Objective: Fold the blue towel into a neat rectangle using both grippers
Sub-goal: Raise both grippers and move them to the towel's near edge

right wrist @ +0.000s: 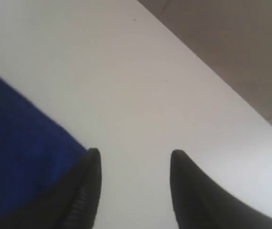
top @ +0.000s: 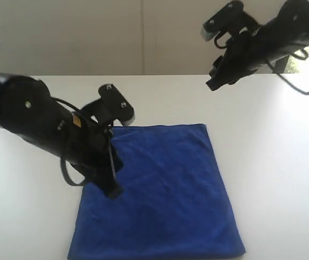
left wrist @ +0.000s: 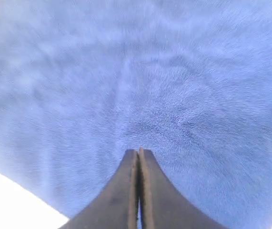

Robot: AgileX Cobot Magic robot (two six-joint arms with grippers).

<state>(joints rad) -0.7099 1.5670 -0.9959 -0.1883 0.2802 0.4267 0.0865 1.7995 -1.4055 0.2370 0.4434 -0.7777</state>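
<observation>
The blue towel (top: 165, 200) lies spread flat on the white worktop (top: 273, 162), filling the 6 o'clock part of the exterior view. It is four-sided and wider at its near edge than at its far one. Its far edge runs across the middle of the view, and its near corners sit close to the bottom of the frame.

The left hand (top: 112, 189) is in the air over the towel's 9 o'clock side, its tip over the cloth just inside that edge. Its fingers are clenched tight against each other, and no cloth shows between them. The left wrist view shows blue pile all around the tip. Whether the tip presses on the towel or sits just above it cannot be told.

The right hand (top: 215, 81) hangs in the air at 1 o'clock from the towel, well apart from it, in front of the pale wall (top: 89, 32). It is released, with fingers spread and nothing between them. Its wrist view shows bare worktop in the gap, and a corner of the towel beside one finger.
</observation>
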